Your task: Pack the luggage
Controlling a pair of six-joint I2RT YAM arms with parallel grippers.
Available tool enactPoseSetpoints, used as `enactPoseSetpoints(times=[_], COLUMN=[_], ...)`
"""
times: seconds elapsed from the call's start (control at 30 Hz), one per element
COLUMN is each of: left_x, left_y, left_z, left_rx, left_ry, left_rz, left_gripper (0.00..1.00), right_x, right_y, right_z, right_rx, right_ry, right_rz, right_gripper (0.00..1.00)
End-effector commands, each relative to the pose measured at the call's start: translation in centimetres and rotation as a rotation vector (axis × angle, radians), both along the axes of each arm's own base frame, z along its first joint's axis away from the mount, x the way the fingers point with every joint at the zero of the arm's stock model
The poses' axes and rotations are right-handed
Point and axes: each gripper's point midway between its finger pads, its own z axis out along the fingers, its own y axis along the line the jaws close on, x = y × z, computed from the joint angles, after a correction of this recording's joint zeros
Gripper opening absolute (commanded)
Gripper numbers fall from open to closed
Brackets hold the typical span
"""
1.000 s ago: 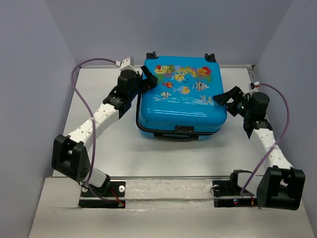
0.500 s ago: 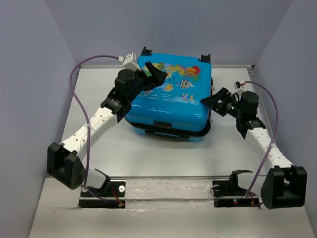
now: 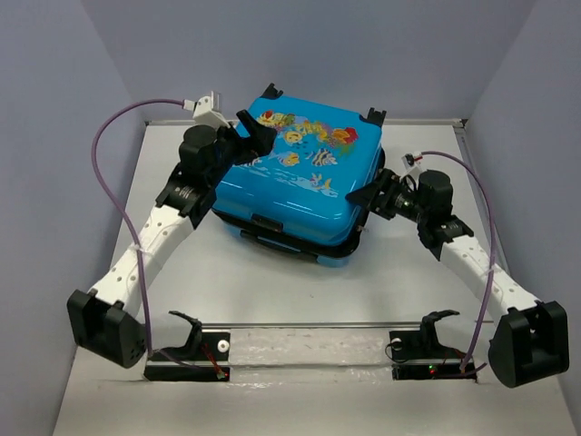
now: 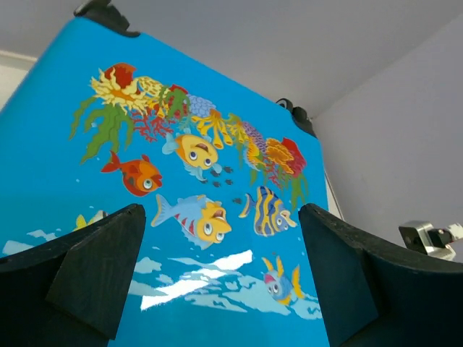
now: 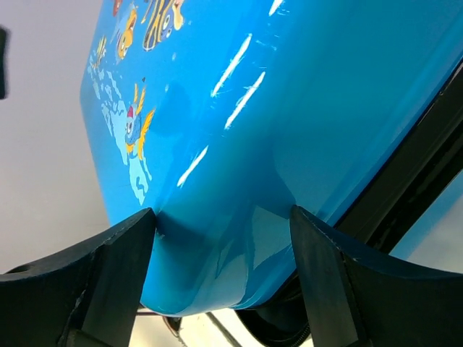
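The luggage (image 3: 290, 182), a bright-blue hard-shell case with a fish print, lies flat on the table, turned a little askew. A black gap shows under its lid along the front and right. My left gripper (image 3: 257, 136) rests open over the lid's back-left part; in the left wrist view its fingers (image 4: 108, 267) frame the fish print (image 4: 195, 217) with nothing clamped. My right gripper (image 3: 360, 194) is at the front-right corner. In the right wrist view its gripper (image 5: 223, 217) straddles the lid's rounded corner (image 5: 217, 275), still wide, with the left finger (image 5: 123, 253) against the shell.
The luggage's wheels (image 3: 375, 115) point to the back wall. Its handle (image 3: 263, 222) faces the arms. Grey walls close in left, right and behind. A metal rail (image 3: 309, 324) and the arm bases line the near edge.
The luggage has slid and turned toward the left, its right side swinging nearer. Both arms moved left with it. The right jaws have narrowed around the lid corner.
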Motion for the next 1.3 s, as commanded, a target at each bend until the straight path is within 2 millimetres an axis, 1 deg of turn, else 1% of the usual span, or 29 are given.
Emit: enactPoseSetpoints(times=[0.0,0.03,0.07,0.1,0.13,0.17,0.2,0.23,0.27,0.3,0.33,0.37,0.43,0.47,0.53,0.57,0.63,0.67,0.7,0.73,0.83,0.87,0.9,0.97,1.07,1.1,1.13,1.23,1.27], left_x=[-3.4,-3.3,-3.2,-3.6,-4.1,-4.9,-6.4,-7.8,-8.8,-10.4,-12.5,-13.9,-16.0,-17.8,-19.4,-21.1,-22.8,-23.3,-24.5,-24.9,-26.0,-26.0,-25.9,-25.7,-25.5,-25.4,-25.3,-24.7,-24.5], left_y=[3.6,4.7,5.9,7.3,7.4,6.5,5.9,4.5,3.7,3.0,0.7,0.0,-1.6,-2.9,-4.5,-6.2,-7.7,-8.2,-9.4,-9.9,-11.6,-11.7,-12.1,-12.7,-13.4,-13.6,-13.7,-14.1,-14.3], left_z=[6.2,3.8,2.6,1.6,0.8,-1.1,-0.6,-1.8,-1.8,-1.1,-1.6,-1.2,-1.8,-2.9,-4.8,-7.1,-9.1,-10.5,-11.2,-11.9,-14.1,-14.0,-15.1,-15.8,-15.7,-16.1,-16.2,-16.9,-16.7], left_rx=[0.090,0.131,0.147,0.143,0.132,0.131,0.109,0.103,0.097,0.090,0.095,0.086,0.066,0.061,0.067,0.079,0.096,0.095,0.092,0.075,0.081,0.075,0.100,0.125,0.123,0.130,0.137,0.152,0.148], left_ry=[-0.167,-0.123,-0.100,-0.070,-0.055,-0.023,-0.047,-0.031,-0.037,-0.066,-0.067,-0.086,-0.068,-0.047,-0.004,0.043,0.079,0.103,0.108,0.112,0.138,0.131,0.146,0.140,0.115,0.117,0.110,0.115,0.106], left_rz=[0.106,0.148,0.202,0.219,0.194,0.131,0.086,-0.001,-0.038,-0.075,-0.166,-0.201,-0.270,-0.338,-0.407,-0.475,-0.530,-0.530,-0.580,-0.597,-0.655,-0.659,-0.661,-0.677,-0.685,-0.685,-0.686,-0.669,-0.665], left_gripper=[0.99,0.99,0.99,0.99,0.99,0.99,0.97,0.90,0.87,0.81,0.67,0.62,0.51,0.38,0.32,0.29,0.27,0.27,0.27,0.27,0.30,0.30,0.31,0.33,0.35,0.35,0.36,0.37,0.37], right_x=[-0.5,-0.7,-1.1,-1.6,-2.0,-2.4,-3.4,-3.7,-4.3,-4.5,-4.5,-4.5,-4.4,-4.1,-3.8,-3.2,-2.8,-3.0,-2.8,-2.7,-2.3,-2.4,-2.5,-3.3,-4.1,-4.1,-4.2,-4.7,-4.8], right_y=[-0.8,-1.0,-1.3,-1.7,-2.1,-2.3,-2.6,-2.9,-3.3,-3.5,-4.0,-4.3,-4.8,-5.1,-5.1,-5.4,-5.3,-4.5,-4.5,-4.1,-4.0,-3.9,-3.8,-2.6,-1.8,-1.8,-1.7,-1.0,-0.9], right_z=[0.4,0.6,-0.1,0.2,-0.6,-1.2,-2.5,-3.1,-4.9,-5.5,-5.7,-6.3,-7.2,-7.3,-7.3,-7.0,-6.7,-6.2,-6.6,-6.0,-6.4,-5.6,-6.4,-5.9,-6.3,-6.5,-6.6,-6.1,-6.2], right_rx=[-0.103,-0.113,-0.129,-0.148,-0.170,-0.181,-0.196,-0.206,-0.221,-0.231,-0.243,-0.256,-0.286,-0.288,-0.276,-0.259,-0.246,-0.223,-0.210,-0.190,-0.160,-0.142,-0.124,-0.062,-0.005,0.000,0.018,0.080,0.087], right_ry=[-0.096,-0.117,-0.119,-0.153,-0.139,-0.137,-0.119,-0.108,-0.075,-0.074,-0.081,-0.076,-0.080,-0.083,-0.096,-0.127,-0.159,-0.189,-0.171,-0.203,-0.217,-0.250,-0.226,-0.246,-0.236,-0.234,-0.219,-0.221,-0.218], right_rz=[-0.012,-0.015,-0.018,-0.024,-0.032,-0.030,-0.028,-0.040,-0.045,-0.054,-0.079,-0.097,-0.110,-0.121,-0.118,-0.132,-0.115,-0.067,-0.047,-0.024,0.020,0.045,0.072,0.174,0.242,0.240,0.241,0.299,0.308], right_gripper=[0.76,0.74,0.74,0.72,0.64,0.59,0.53,0.37,0.31,0.24,0.10,0.07,0.07,0.07,0.09,0.19,0.33,0.43,0.51,0.58,0.63,0.65,0.64,0.62,0.61,0.59,0.52,0.49,0.44])
